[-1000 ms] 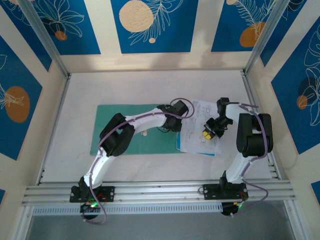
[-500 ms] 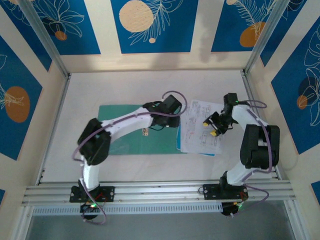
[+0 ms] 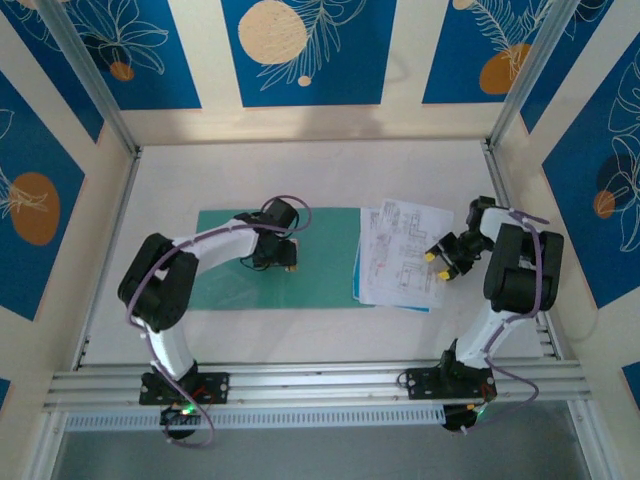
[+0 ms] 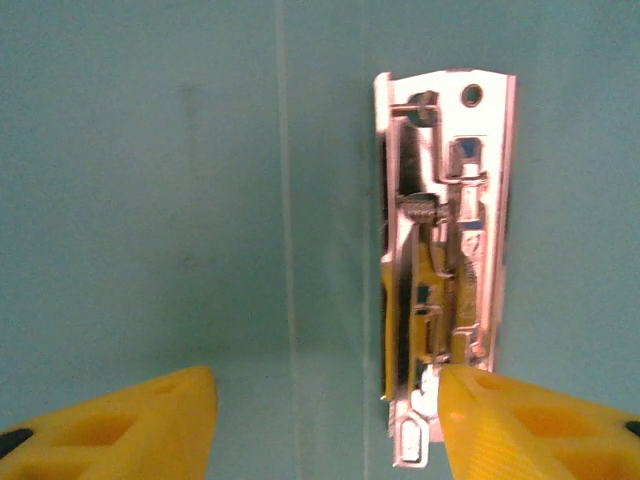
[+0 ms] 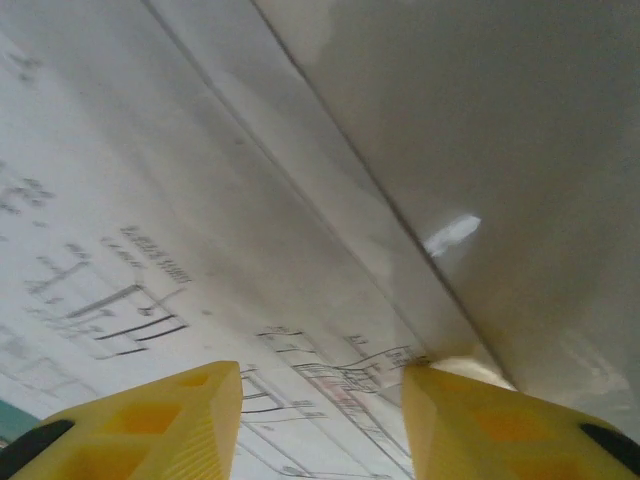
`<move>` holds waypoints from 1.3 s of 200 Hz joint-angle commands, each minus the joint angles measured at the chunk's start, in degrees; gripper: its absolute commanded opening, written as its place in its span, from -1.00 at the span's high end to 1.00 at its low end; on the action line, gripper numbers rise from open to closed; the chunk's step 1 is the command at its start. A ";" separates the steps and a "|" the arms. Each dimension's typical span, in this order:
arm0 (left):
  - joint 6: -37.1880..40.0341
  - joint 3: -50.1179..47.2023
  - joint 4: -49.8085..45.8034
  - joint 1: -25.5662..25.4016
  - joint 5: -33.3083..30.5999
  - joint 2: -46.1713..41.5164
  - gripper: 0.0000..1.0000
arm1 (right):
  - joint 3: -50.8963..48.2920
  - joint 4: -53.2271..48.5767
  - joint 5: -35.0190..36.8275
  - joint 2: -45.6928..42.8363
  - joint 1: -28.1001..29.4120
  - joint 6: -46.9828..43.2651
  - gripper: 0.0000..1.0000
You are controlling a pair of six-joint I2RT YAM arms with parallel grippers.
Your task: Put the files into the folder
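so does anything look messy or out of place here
The papers are the untidy bit. The sheets are fanned and tilted rather than squared up, and they lie on the table at the right edge of the open folder, not inside it. Nothing looks torn or spilled.

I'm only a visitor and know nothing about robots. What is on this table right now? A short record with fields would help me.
Folder: teal, spread flat on the white table, left of centre
Metal clip: fixed on the folder's surface
Files: printed white sheets lying flat just right of the folder, not yet inside it
Left gripper: open, above the folder, beside the metal clip
Right gripper: open, over the right edge of the files, holding nothing
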 commanded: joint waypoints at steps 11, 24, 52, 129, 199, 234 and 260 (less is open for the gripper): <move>0.54 -0.39 6.01 -0.80 5.39 4.57 -0.11 | 2.09 -2.85 2.41 1.85 4.05 1.61 0.09; -0.72 -0.32 8.02 -1.76 6.32 5.50 -0.10 | 2.28 -3.24 2.93 2.45 5.59 2.04 0.10; -2.28 2.01 9.70 -4.51 6.49 7.10 -0.10 | 2.23 -3.08 3.55 3.20 7.77 2.76 0.11; -3.97 5.52 9.64 -8.61 3.23 3.85 -0.15 | 3.21 -4.05 5.17 1.18 8.82 1.34 0.12; 4.46 22.35 9.81 -11.92 15.75 10.41 -0.10 | 6.27 -4.74 5.73 -5.88 8.71 0.18 0.04; 7.91 31.18 7.18 -12.08 19.19 18.82 -0.05 | 7.35 -4.17 3.13 -2.38 7.95 0.27 0.06; 9.52 34.09 6.07 -12.06 19.65 21.98 -0.05 | 7.46 -3.22 2.26 0.22 8.22 0.74 0.12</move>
